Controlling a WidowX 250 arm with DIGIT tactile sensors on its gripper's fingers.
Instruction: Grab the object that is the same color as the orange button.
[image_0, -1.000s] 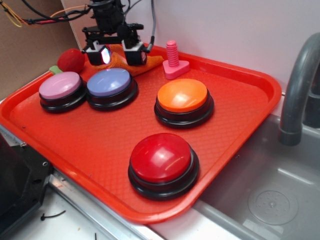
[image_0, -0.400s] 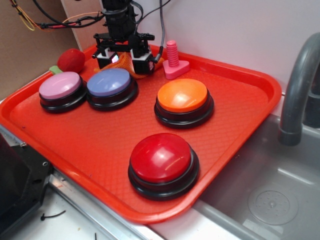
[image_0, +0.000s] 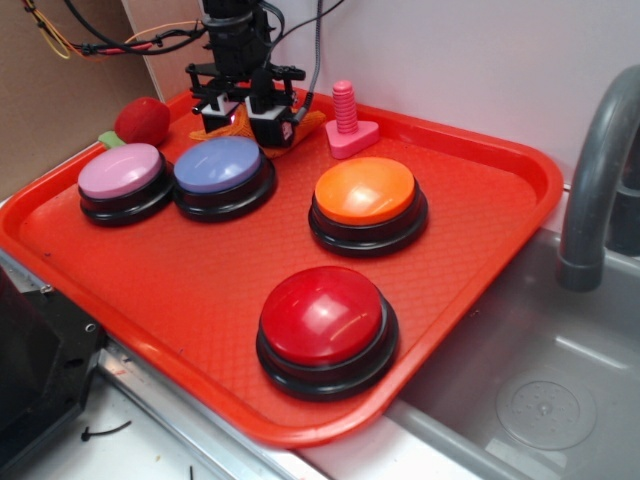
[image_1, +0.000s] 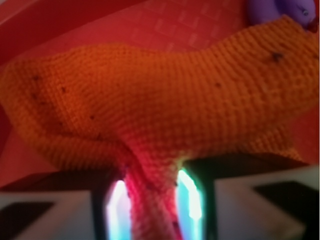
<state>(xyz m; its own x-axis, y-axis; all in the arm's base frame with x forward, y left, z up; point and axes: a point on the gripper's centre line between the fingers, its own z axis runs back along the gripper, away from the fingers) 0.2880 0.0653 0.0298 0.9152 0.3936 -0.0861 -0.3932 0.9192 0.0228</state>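
The object, an orange knitted toy (image_0: 306, 122), lies at the back of the red tray (image_0: 520, 170), mostly hidden behind my gripper (image_0: 243, 120). In the wrist view the orange knit (image_1: 160, 100) fills the frame. A fold of it is pinched between my two lit fingers, so my gripper (image_1: 152, 200) is shut on it. The orange button (image_0: 365, 190), with a glossy dome on a black base, stands in the middle of the tray, to the right of and nearer than the gripper.
A red plush ball (image_0: 142, 120) sits left of the gripper and a pink screw toy (image_0: 347, 120) right of it. Pink (image_0: 122, 170), purple (image_0: 220, 165) and red (image_0: 322, 315) buttons stand on the tray. A purple duck (image_1: 280, 10) shows beyond the knit. A sink (image_0: 540, 400) and grey faucet (image_0: 600, 170) are on the right.
The gripper's fingers stood wide apart over the orange toy a second ago. They have since come together on the fabric, and the gripper has shifted slightly right.
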